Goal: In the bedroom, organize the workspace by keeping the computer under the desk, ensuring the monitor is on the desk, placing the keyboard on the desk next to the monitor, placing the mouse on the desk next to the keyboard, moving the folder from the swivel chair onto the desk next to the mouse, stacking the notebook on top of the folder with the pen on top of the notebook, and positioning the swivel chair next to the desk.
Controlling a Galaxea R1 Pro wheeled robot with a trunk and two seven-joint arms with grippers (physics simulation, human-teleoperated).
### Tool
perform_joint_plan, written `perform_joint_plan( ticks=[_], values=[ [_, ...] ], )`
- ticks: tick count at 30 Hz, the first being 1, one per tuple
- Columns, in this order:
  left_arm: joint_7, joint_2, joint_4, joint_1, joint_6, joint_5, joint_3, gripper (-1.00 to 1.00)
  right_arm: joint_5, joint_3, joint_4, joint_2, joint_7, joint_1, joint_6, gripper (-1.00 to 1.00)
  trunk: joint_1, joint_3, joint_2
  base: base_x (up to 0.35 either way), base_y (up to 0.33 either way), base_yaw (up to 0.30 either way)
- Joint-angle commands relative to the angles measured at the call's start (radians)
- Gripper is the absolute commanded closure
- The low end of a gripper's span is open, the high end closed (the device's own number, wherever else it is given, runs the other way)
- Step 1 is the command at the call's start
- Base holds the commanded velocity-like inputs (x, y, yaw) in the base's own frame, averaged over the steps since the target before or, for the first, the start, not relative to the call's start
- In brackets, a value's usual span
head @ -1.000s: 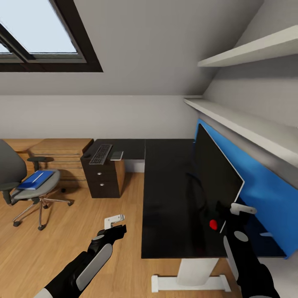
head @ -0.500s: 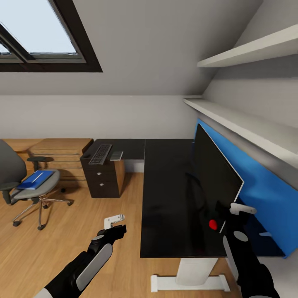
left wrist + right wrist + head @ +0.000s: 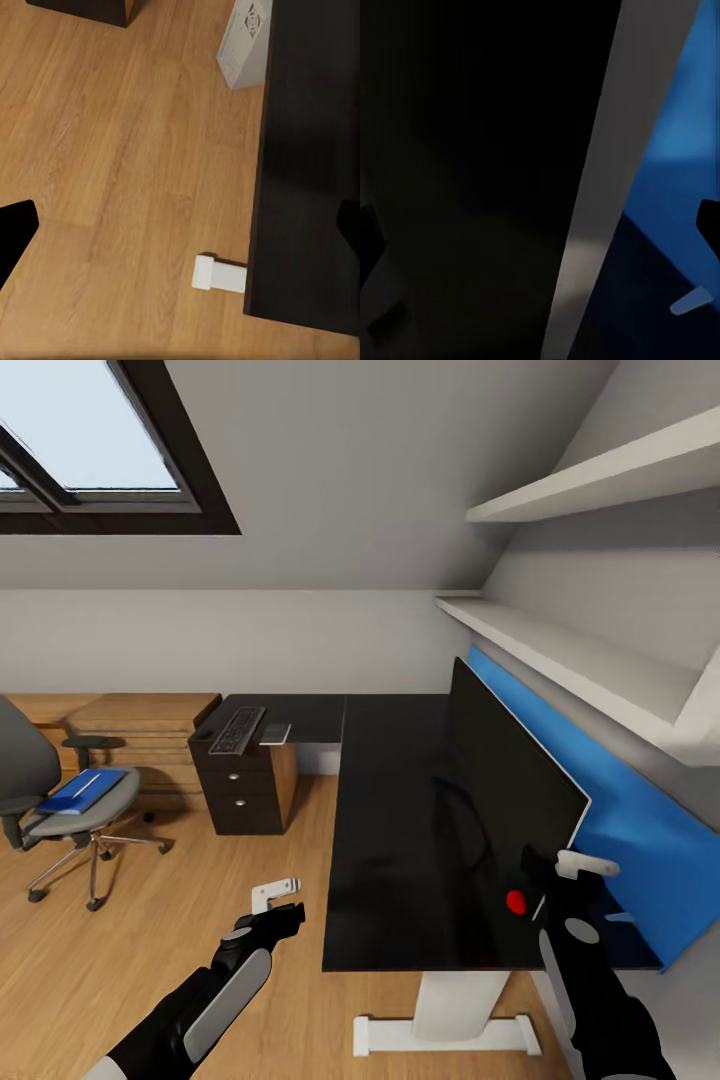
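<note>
Monitor (image 3: 510, 790) edge sits between the right gripper (image 3: 545, 880) jaws

Soft, even daylight fills the room in the head view, coming from the skylight (image 3: 90, 450) at the upper left, whose pane is pale and washed out. The walls shade gently from light grey to darker under the shelves (image 3: 580, 650), which cast soft shadows on the blue panel (image 3: 620, 800). The desk (image 3: 400, 810) top is glossy black and mirrors the monitor (image 3: 510, 780) dimly. Straight edges bow slightly toward the frame borders. The left wrist view is bright and sharp, the wooden floor (image 3: 127, 165) evenly lit ahead of the jaws. The right wrist view is dim and soft, mostly near-black, blurred between the jaws.
</note>
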Motion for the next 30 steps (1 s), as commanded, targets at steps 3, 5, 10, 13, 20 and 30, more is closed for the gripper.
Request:
perform_joint_plan(
  ticks=[3, 5, 10, 13, 20, 30],
  values=[
    [0.008, 0.001, -0.002, -0.002, 0.002, 0.006, -0.003, -1.00, 0.011, -0.001, -0.002, 0.000, -0.001, 0.000, 0.009, -1.00, 0.001, -0.002, -0.002, -0.023, -0.008, 0.000],
    [0.008, 0.001, -0.002, -0.002, 0.002, 0.006, -0.003, -1.00, 0.011, -0.001, -0.002, 0.001, -0.002, 0.000, 0.009, -1.00, 0.001, -0.002, -0.002, -0.087, -0.003, 0.000],
    [0.007, 0.001, -0.002, -0.001, 0.002, 0.007, -0.003, -1.00, 0.011, -0.001, -0.002, 0.001, -0.001, 0.000, 0.009, -1.00, 0.001, -0.002, -0.002, -0.141, -0.001, 0.000],
    [0.007, 0.001, -0.002, -0.002, 0.002, 0.007, -0.003, -1.00, 0.011, -0.001, -0.002, 0.001, -0.001, 0.000, 0.009, -1.00, 0.001, -0.002, -0.002, -0.179, -0.022, 0.000],
    [0.006, 0.001, -0.002, -0.002, 0.002, 0.010, -0.002, -1.00, 0.011, -0.001, -0.002, 0.000, -0.001, 0.000, 0.009, -1.00, 0.001, -0.002, -0.002, -0.064, -0.017, 0.000],
    [0.006, 0.001, -0.002, -0.001, 0.002, 0.011, -0.003, -1.00, 0.011, 0.002, -0.002, 0.001, -0.001, 0.000, 0.009, -1.00, 0.001, -0.002, -0.002, -0.139, -0.001, 0.000]
  ],
)
